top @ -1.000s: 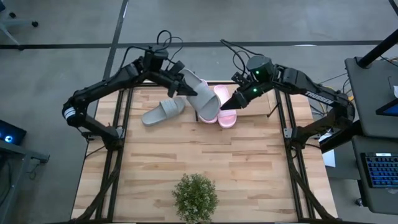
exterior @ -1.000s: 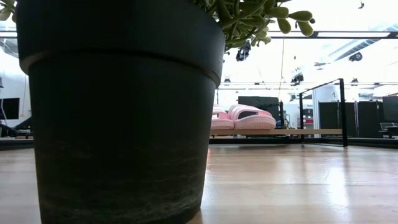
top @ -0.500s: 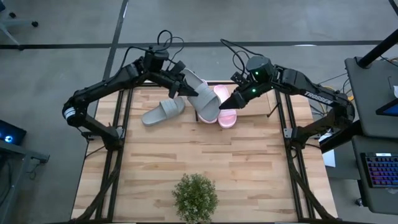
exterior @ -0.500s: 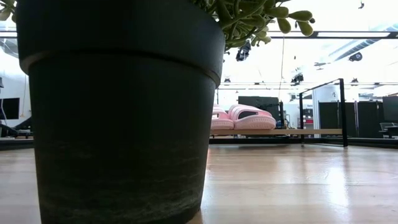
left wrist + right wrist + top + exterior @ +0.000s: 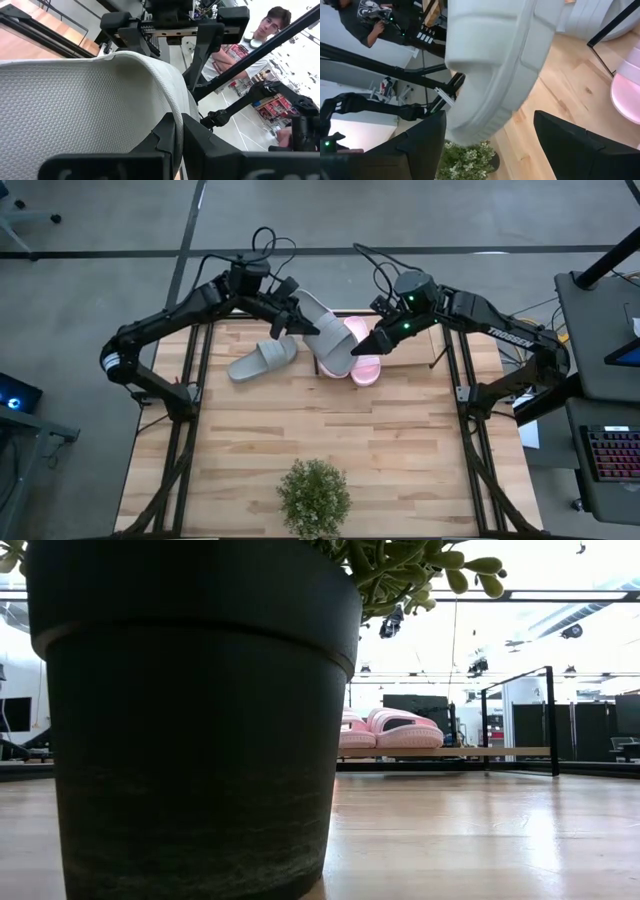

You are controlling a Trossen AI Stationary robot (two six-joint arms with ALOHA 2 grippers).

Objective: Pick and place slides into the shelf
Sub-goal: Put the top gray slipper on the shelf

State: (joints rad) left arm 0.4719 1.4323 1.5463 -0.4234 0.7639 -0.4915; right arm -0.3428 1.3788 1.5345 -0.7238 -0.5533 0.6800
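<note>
Above the shelf, left gripper clamps 1 grey slide; right gripper open.

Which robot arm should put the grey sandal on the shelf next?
The left. Its left gripper already holds the lifted light grey soft sandal above the low light-wood shelf; the right gripper is open beside it.

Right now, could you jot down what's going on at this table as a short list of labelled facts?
Left pincer: shut on a grey slide, lifted above the shelf
Right pincer: open, beside that slide, over the pink slides
Other grey slide: lying on the tabletop
Pink slides: side by side on the shelf
Potted plant: at the table's near edge
</note>
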